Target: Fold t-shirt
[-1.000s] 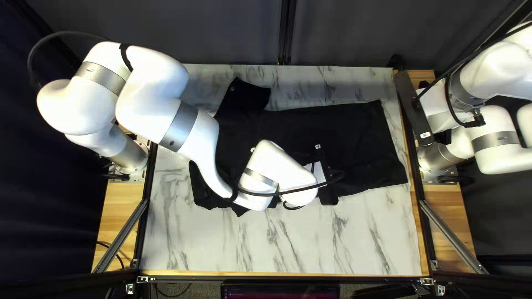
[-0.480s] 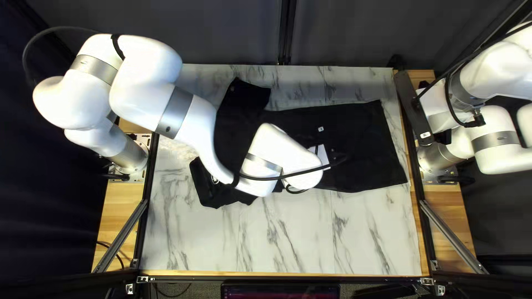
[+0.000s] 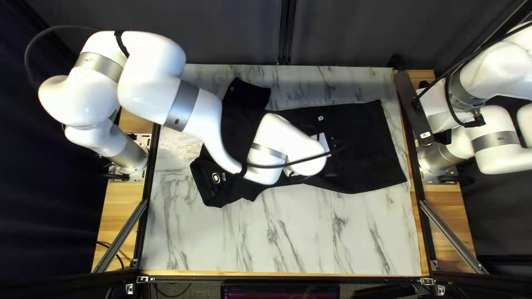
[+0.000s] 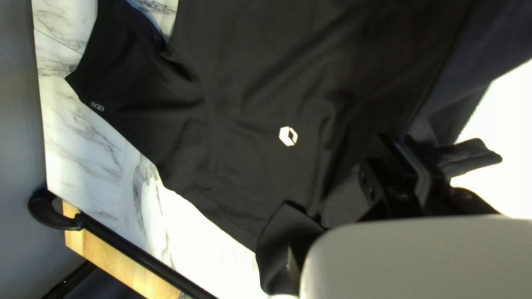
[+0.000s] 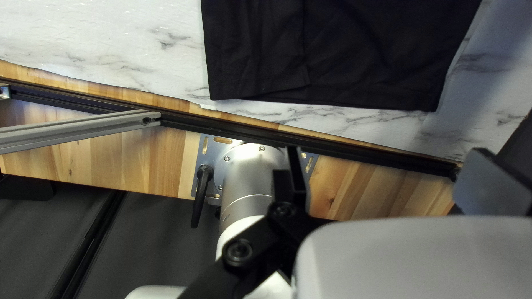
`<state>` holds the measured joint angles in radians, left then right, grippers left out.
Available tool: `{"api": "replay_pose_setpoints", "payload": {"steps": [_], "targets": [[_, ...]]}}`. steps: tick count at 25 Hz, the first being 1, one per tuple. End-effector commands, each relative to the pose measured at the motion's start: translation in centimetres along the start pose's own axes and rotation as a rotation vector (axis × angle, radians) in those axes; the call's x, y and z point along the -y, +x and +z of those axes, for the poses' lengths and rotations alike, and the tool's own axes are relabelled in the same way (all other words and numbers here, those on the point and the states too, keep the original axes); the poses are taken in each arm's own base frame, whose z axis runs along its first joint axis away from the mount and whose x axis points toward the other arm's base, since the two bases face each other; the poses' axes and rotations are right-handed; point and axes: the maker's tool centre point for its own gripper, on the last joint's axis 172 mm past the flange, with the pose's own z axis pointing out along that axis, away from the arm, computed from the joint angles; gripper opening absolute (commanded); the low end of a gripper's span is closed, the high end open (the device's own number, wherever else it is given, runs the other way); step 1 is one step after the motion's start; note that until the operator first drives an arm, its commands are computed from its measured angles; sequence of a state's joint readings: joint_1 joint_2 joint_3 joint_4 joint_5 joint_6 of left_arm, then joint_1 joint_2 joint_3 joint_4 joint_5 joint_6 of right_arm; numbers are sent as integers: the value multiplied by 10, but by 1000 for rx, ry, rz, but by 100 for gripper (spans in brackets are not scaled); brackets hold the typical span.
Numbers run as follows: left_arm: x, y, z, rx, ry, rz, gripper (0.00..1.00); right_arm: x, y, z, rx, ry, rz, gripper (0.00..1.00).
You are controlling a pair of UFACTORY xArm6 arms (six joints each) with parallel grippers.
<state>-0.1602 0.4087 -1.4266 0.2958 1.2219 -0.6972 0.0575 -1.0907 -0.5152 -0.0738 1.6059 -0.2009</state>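
Observation:
The black t-shirt (image 3: pixel 360 149) lies across the table, hem at the right of the top left view, one sleeve (image 3: pixel 246 95) pointing to the far edge. Its near left part, with a white print, is rumpled. Above the shirt's middle is my left gripper (image 3: pixel 331 158), its fingertips hard to make out against the black. In the left wrist view, my left gripper (image 4: pixel 407 169) is shut on t-shirt cloth, and a bunched end sticks out past the fingers. My right gripper (image 3: pixel 411 105) is over the table's right edge; in the right wrist view, my right gripper (image 5: pixel 390 174) stands open, the shirt's hem (image 5: pixel 354 88) well ahead.
Marbled table surface (image 3: pixel 310 238) shows along the near side. My left arm crosses over the shirt's left part. Black rails (image 5: pixel 338 145) border the table, and a grey strut (image 5: pixel 83 127) meets the right one. My right arm's base (image 5: pixel 249 177) is beneath its gripper.
My left gripper has moved toward the far edge, drawing the shirt's near edge the same way. The near left part has shifted, uncovering a white print. The right arm has stayed still.

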Motion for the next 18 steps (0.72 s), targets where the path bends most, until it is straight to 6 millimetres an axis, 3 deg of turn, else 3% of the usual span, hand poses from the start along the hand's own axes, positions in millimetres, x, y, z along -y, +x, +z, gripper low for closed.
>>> {"api": "replay_pose_setpoints", "payload": {"steps": [1, 8, 12, 15, 18], "targets": [[1, -6, 2, 12, -25, 0, 100, 0, 0, 0, 0, 0, 0, 100], [9, -28, -11, 7, -70, 25, 100, 0, 0, 0, 0, 0, 0, 100], [15, -63, -24, -4, -108, 73, 100, 0, 0, 0, 0, 0, 0, 100], [18, -84, -19, 6, -144, 123, 100, 0, 0, 0, 0, 0, 0, 100], [25, -105, 0, 30, -192, 195, 100, 0, 0, 0, 0, 0, 0, 100]]}}
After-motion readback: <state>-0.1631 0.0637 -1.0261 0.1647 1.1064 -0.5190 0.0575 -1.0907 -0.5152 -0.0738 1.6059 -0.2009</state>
